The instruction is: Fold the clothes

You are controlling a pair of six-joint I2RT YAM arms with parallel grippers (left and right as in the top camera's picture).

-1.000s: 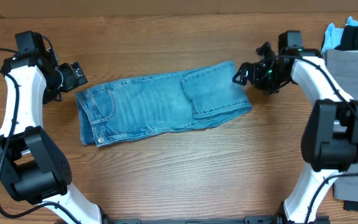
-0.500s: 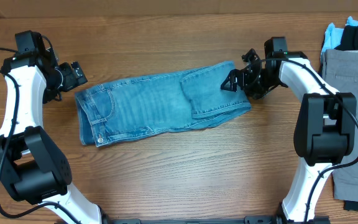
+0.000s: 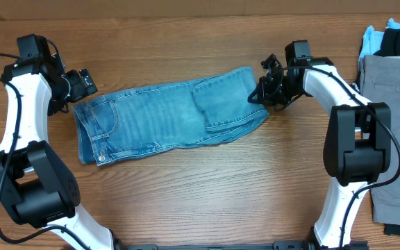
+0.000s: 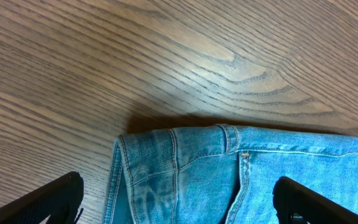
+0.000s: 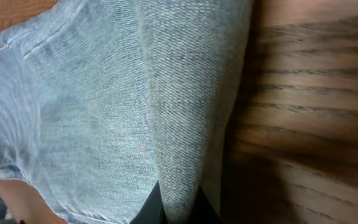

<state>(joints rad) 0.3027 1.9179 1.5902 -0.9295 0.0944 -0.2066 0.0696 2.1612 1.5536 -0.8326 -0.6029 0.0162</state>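
Right end effector [image 3: 257, 95] now pinching jeans [image 3: 158, 119] fold; jeans dragged left; left end effector [image 3: 87, 85] spread.

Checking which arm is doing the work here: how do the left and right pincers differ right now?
The left pincer is open with nothing between its fingers, while the right pincer is shut on a fold of the jeans. The left pincer is by the waistband corner, and the right pincer is at the opposite, folded-leg end. Both are at an end of the same jeans.
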